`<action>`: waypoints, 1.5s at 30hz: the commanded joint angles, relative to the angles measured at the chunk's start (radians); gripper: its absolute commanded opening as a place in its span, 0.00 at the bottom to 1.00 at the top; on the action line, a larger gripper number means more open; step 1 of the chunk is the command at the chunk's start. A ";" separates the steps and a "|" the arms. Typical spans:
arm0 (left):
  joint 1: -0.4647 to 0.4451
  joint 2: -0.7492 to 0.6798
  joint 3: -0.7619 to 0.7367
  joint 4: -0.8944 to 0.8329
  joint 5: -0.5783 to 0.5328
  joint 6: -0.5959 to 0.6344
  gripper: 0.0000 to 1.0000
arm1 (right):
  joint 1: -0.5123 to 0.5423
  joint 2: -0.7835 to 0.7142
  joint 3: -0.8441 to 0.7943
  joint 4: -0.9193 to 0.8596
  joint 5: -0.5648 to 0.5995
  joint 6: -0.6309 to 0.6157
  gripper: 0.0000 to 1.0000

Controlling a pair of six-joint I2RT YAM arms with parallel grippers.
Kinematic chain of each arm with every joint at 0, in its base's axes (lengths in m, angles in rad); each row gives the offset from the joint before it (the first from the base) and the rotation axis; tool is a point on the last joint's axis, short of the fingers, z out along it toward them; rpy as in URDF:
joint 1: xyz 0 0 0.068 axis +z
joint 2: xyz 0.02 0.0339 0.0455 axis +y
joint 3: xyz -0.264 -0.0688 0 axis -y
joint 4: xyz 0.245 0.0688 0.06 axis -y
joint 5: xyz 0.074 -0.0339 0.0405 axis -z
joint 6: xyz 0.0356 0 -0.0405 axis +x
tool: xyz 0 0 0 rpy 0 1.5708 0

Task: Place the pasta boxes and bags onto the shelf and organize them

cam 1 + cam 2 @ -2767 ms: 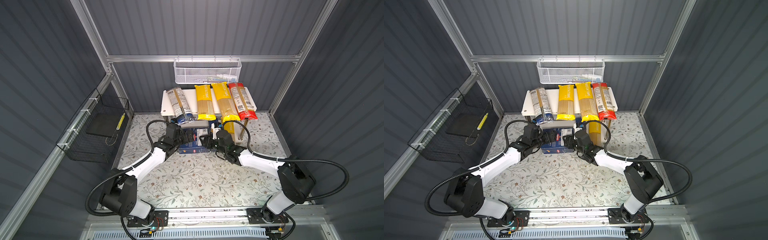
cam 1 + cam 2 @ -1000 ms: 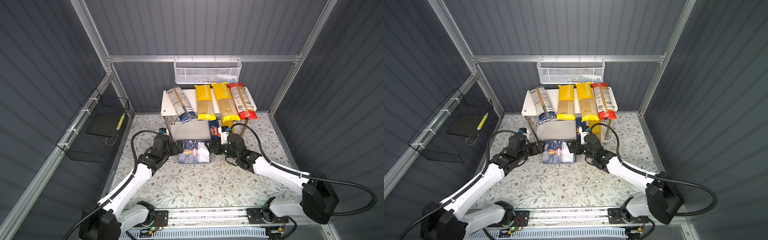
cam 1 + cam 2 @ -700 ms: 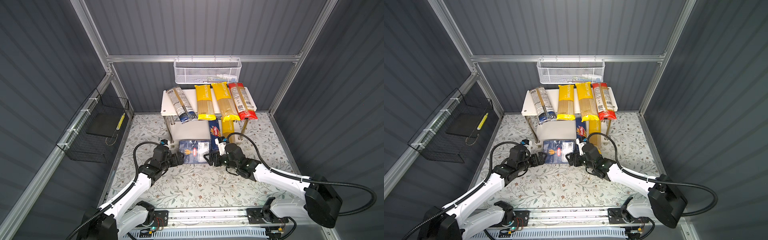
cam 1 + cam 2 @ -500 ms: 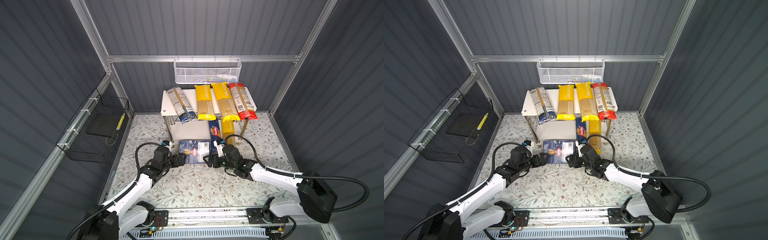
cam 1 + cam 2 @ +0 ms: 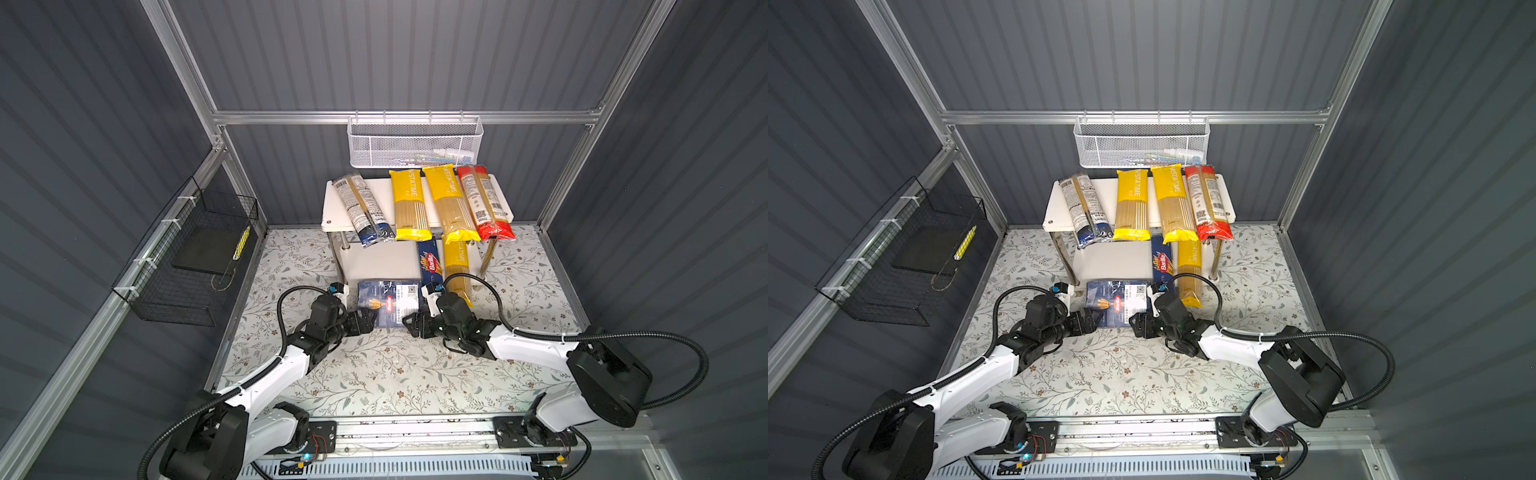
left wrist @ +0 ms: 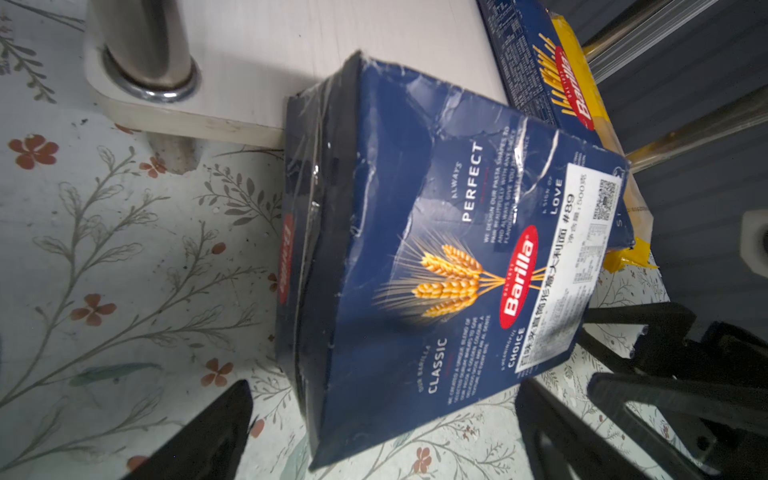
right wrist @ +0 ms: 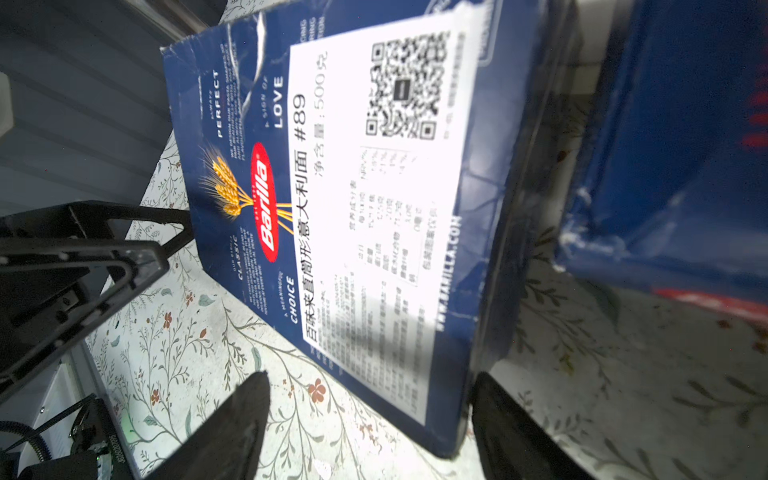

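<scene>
The wide dark blue Barilla pasta box (image 5: 388,302) (image 5: 1119,303) lies tilted, its far edge on the shelf's lower board (image 5: 374,262) and its near edge on the table. My left gripper (image 5: 365,322) (image 6: 382,415) and my right gripper (image 5: 411,324) (image 7: 370,415) stand open at the box's two near corners, gripping nothing. The narrow box (image 5: 430,259) and a yellow bag (image 5: 457,266) lie on the lower board. On the top board (image 5: 332,208) lie a navy-ended bag (image 5: 365,212), two yellow bags (image 5: 409,208) and a red-ended bag (image 5: 484,203).
A white mesh basket (image 5: 415,143) hangs on the back wall above the shelf. A black wire basket (image 5: 195,257) hangs on the left wall. A chrome post (image 6: 145,41) stands just left of the wide box. The floral table cover (image 5: 395,374) stretches toward the front.
Both grippers have drawn back from the wide box's sides to its near corners. The box stays leaning on the lower board's front edge.
</scene>
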 commanded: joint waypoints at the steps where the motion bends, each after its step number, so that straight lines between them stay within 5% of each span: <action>1: -0.001 0.009 -0.026 0.053 0.045 0.013 1.00 | 0.005 0.025 0.004 0.038 -0.018 0.010 0.77; 17: -0.031 0.098 -0.027 0.177 0.099 -0.054 0.99 | 0.017 0.090 0.029 0.126 -0.038 0.047 0.73; 45: -0.067 -0.073 0.082 0.093 0.149 -0.057 1.00 | 0.068 0.007 0.233 0.018 -0.008 -0.033 0.71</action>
